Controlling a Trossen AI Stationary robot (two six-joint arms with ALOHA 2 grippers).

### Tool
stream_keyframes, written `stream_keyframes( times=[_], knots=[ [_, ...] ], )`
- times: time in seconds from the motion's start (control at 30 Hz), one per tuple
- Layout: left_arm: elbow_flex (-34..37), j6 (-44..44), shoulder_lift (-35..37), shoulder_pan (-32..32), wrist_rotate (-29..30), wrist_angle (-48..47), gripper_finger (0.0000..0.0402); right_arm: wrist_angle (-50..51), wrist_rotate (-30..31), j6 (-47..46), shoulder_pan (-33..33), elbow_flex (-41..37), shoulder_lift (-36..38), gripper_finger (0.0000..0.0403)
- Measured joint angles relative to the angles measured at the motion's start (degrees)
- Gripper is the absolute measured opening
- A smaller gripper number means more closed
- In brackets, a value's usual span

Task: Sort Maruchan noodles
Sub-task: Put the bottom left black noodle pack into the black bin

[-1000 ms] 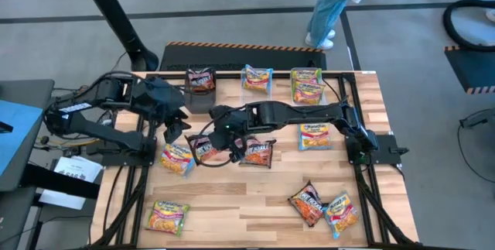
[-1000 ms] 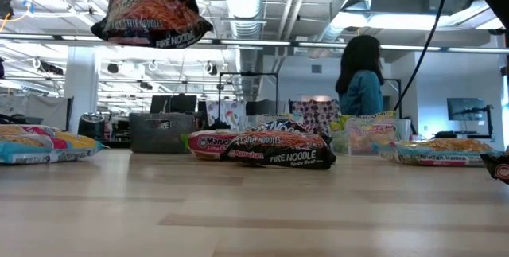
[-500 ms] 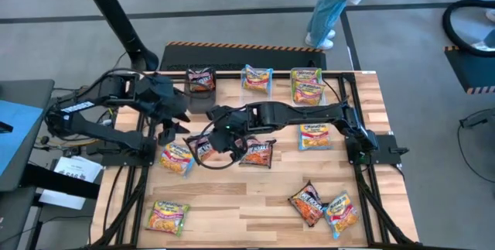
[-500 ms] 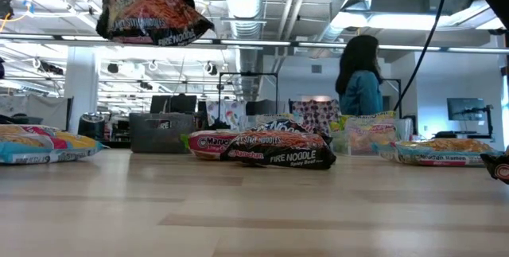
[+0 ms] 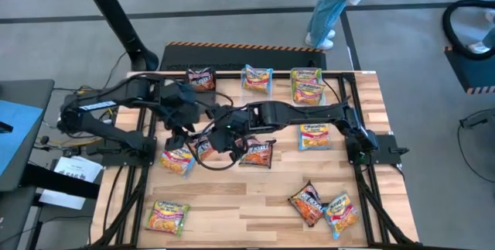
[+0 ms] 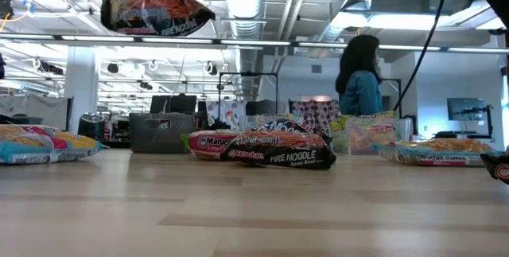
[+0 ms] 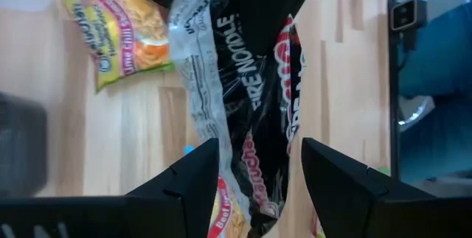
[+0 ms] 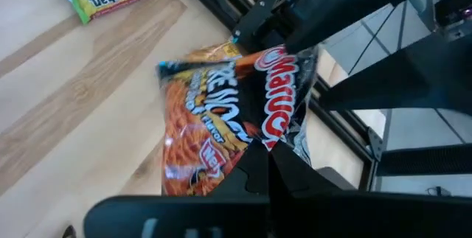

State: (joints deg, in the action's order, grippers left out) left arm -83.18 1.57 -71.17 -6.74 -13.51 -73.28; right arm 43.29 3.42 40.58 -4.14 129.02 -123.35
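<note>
Black crinkly foil packet (image 8: 221,120) is pinched in your right gripper (image 5: 207,143), fingers clamped on its edge, hanging clear above the wood counter (image 5: 247,203). Left gripper (image 7: 254,172) has its fingers apart, straddling the packet's free end. Looks like a handover: close left on it before right lets go. Film is slick and floppy, so grip the seam.

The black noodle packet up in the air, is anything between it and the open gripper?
Nothing visible. The right gripper holds the black noodle packet above the table, and the left gripper, open, has the packet hanging straight ahead between its fingers.
</note>
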Motion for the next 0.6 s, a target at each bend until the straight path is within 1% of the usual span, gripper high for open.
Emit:
stream_keyframes(
  times=[0.13, 0.3, 0.4, 0.6],
  knots=[
    [-0.07, -2.46, -1.79, 0.03, -3.03, -0.20, 0.0179, 0.19, 1.10, 0.63, 0.00, 0.01, 0.00, 0.0005],
    [-0.02, -2.18, -3.95, -0.02, -2.76, -1.13, 0.0176, 0.18, 1.73, 1.28, -0.14, 0.05, 0.00, 0.0005],
    [-0.02, -2.51, -5.08, 0.00, -3.51, 0.00, 0.0176, 0.17, 3.23, 0.89, -0.33, 1.59, -0.13, 0.0005],
    [-0.04, -1.88, -4.88, 0.00, -3.80, 1.41, 0.0176, 0.37, 4.10, -1.10, -0.42, 2.26, -0.12, 0.0005]
  ],
)
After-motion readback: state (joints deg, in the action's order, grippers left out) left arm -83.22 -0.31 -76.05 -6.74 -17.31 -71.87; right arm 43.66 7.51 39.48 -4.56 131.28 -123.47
